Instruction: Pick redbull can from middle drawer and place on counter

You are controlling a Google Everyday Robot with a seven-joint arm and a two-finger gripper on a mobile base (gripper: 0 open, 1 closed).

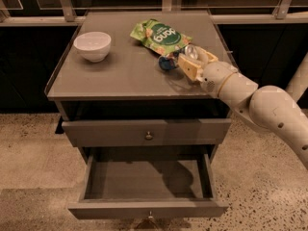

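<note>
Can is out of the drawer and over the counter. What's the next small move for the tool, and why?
Probably open the tool further to leave the redbull can on the counter. The tool is opening by the can, low over the counter's right side, beside the green snack bag; contact with the surface isn't clear. The middle drawer is empty.

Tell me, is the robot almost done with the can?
Nearly. Done: the redbull can is out, and the middle drawer sits open and bare. Being let go: the can is at the gripper, low over the counter. Left: leaving it there and pulling away.
</note>
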